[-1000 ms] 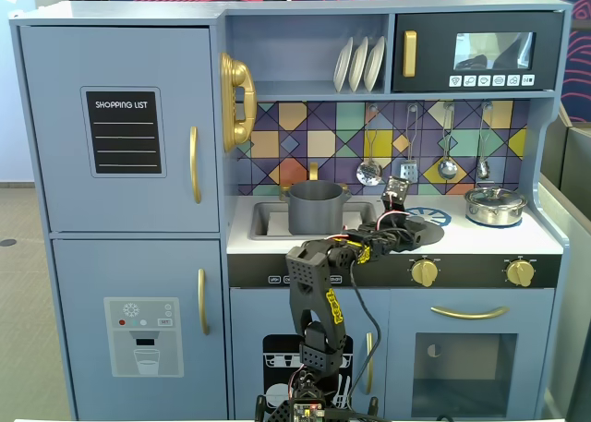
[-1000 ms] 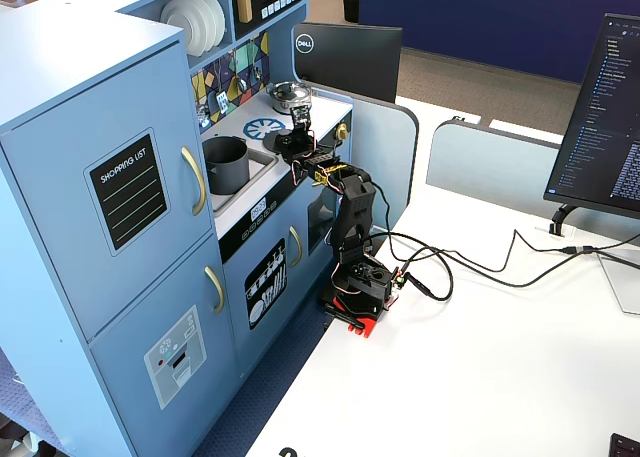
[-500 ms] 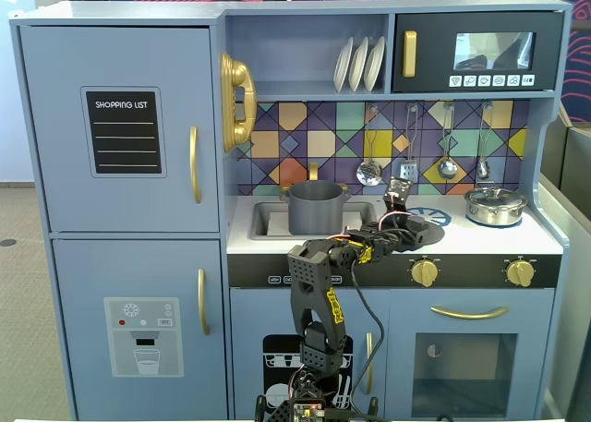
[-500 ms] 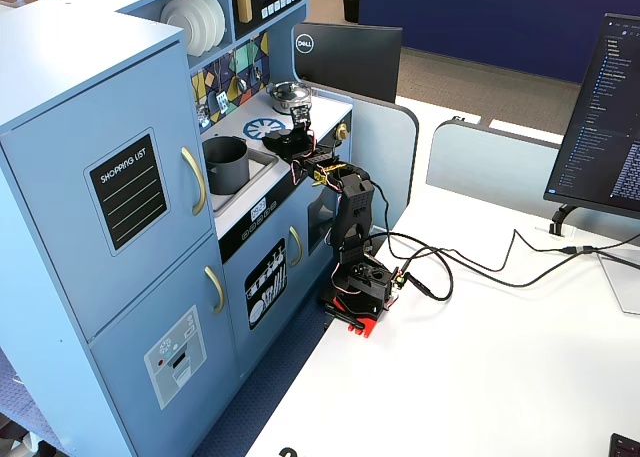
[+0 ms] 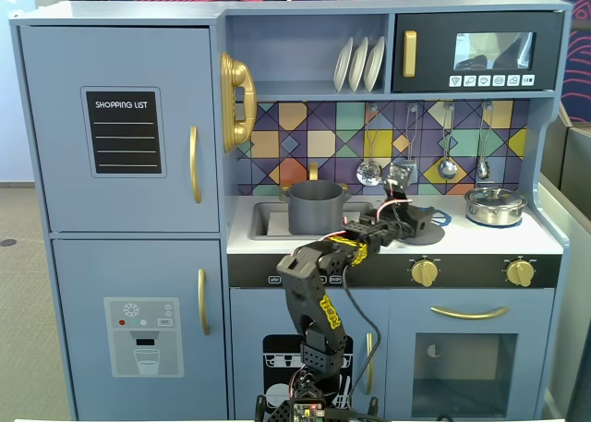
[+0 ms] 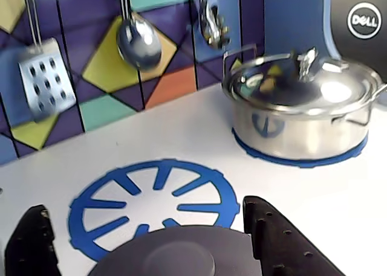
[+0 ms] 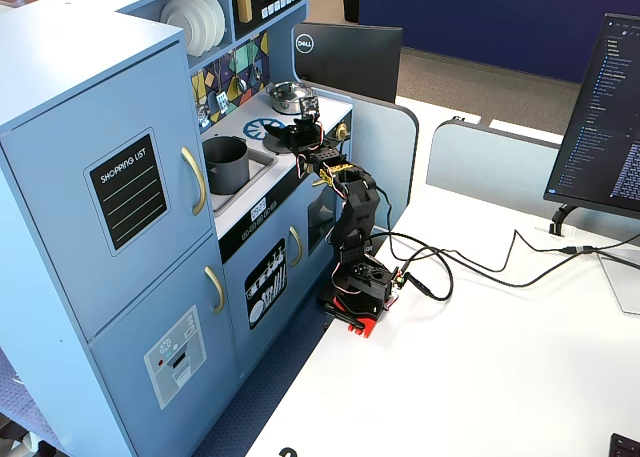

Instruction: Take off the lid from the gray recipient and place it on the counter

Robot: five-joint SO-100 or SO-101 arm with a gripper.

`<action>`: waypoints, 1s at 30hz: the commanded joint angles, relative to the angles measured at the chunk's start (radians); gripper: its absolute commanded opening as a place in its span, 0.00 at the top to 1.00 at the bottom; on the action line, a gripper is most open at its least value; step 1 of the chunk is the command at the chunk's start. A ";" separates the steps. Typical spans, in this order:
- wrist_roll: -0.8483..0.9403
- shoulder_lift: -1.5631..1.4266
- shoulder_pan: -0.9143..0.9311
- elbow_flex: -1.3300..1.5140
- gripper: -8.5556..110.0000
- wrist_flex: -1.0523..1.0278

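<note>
Lid (image 5: 427, 217) set down is the story of this moment: in a fixed view from the front, the dark-gray disc lies flat on the bench beneath the claw (image 5: 414, 221). The gray pot (image 5: 315, 206) stands open well to the claw's left in the recessed sink (image 5: 263, 221), so the lift-off part looks done. The shiny steel pot (image 5: 495, 205), with its own cover on, stands to the claw's right.

From the wrist view, the lid (image 6: 175, 252) fills the bottom edge, its low central knob showing, with a black finger (image 6: 33, 246) on one side and the other finger on the opposite side. The claw (image 6: 151, 255) appears wide open, its fingers apart, with the disc resting on the bench. Directly ahead of the claw lies the blue printed burner (image 6: 154, 197) on the bare bench (image 6: 290, 191), just beyond the set-down lid; the steel pot (image 6: 302, 113) is ahead and to the right, far enough to stay clear. A slotted spatula (image 6: 45, 77) and a ladle (image 6: 138, 40) hang on the tiled wall beyond.

In another fixed view, from the side, the arm (image 7: 350, 212) reaches up from its base to the bench (image 7: 240, 127), the claw (image 7: 303, 132) over the burner area; the open pot (image 7: 226, 164) is nearer the camera than the claw. Grip detail is too small here.
</note>
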State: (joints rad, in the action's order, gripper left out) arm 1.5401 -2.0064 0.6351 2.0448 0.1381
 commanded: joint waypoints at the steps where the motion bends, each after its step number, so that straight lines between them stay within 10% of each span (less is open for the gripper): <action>1: -0.035 -0.299 -0.051 -0.034 0.73 -0.304; 8: -0.014 -0.719 -0.316 0.048 0.93 -1.137; 30: 0.080 -1.170 -0.663 0.911 0.93 -1.445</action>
State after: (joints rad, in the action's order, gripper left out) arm 1.5953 -3.1370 -0.0276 2.9422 -1.2257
